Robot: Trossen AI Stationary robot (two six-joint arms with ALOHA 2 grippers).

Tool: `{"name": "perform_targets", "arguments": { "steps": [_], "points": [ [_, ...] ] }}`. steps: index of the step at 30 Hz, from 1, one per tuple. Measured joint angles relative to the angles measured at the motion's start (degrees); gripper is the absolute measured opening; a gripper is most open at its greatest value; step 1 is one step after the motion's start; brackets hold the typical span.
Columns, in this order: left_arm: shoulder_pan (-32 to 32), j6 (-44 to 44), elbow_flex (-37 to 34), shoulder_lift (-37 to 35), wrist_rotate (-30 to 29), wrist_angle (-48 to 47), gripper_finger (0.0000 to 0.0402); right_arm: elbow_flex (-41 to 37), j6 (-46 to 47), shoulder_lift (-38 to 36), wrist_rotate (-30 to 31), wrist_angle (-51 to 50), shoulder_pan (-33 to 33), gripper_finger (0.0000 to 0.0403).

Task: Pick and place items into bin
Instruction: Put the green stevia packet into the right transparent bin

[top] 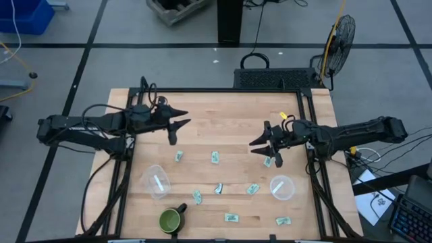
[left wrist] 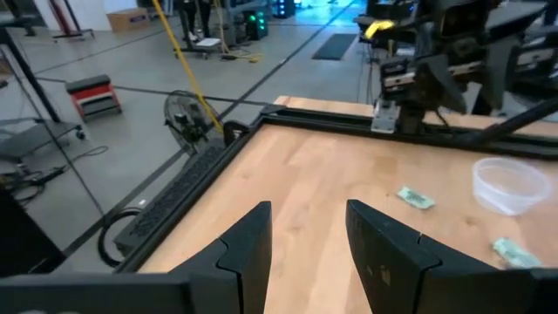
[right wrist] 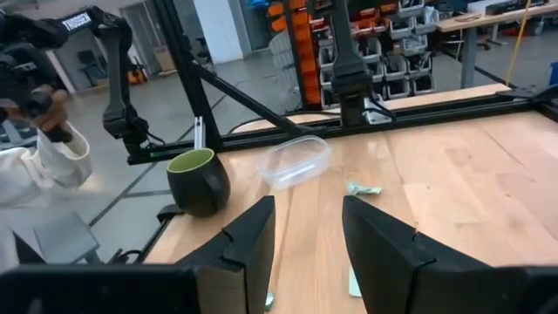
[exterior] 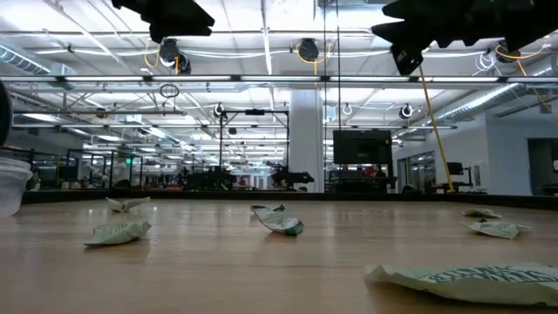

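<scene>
The left gripper (top: 177, 125) hangs above the bench (top: 223, 115) with its fingers (left wrist: 247, 247) apart and nothing between them. Ahead of it and lower on the boards lie two packets (top: 179, 156), the second packet (top: 214, 158) just beyond the first. A clear container (top: 156, 181) rests in front of those, near the dark green mug (top: 171, 219).

The right gripper (top: 264, 145) also hovers over the bench, its fingers (right wrist: 248, 239) parted and empty. One wrapped packet (top: 268, 162) lies just beside its fingertips. A second clear container (top: 282, 187) stands nearby, toward the arm's own side. More packets (top: 253, 189) are scattered past both grippers along the bench's near edge, well apart from each other, one (top: 231, 217) close to the mug.
</scene>
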Motion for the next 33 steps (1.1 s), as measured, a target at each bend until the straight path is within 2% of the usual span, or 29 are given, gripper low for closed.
{"name": "perform_targets", "arguments": {
  "steps": [9, 14, 20, 23, 28, 33],
  "points": [
    [0.0, 2.5, 0.0, 0.0, -0.3, 0.4, 0.0154, 0.0, -4.2, 0.7, 0.1, -1.5, -0.9, 0.0130],
    [0.0, 2.2, 0.0, 0.0, -0.3, -0.7, 0.0154, 0.0, -15.4, 0.7, 0.7, -13.3, -0.6, 0.0130],
    [0.0, 1.0, 0.0, 0.1, -0.3, -6.7, 0.0154, 0.0, -8.1, 0.9, 14.6, -36.4, -0.8, 0.0130],
    [0.0, 0.0, 0.0, 0.6, -0.7, -7.3, 0.0154, 0.0, -4.3, 0.9, 16.7, -44.7, -0.9, 0.0130],
    [0.0, -0.5, 0.0, 1.1, -0.9, -7.0, 0.0154, -2.2, 0.6, 0.8, 12.3, -44.5, -0.2, 0.0130],
    [0.0, -1.6, 0.0, 1.7, -0.9, -6.9, 0.0154, -9.9, 3.3, 0.8, 12.4, -39.4, 0.4, 0.0130]
  ]
}}
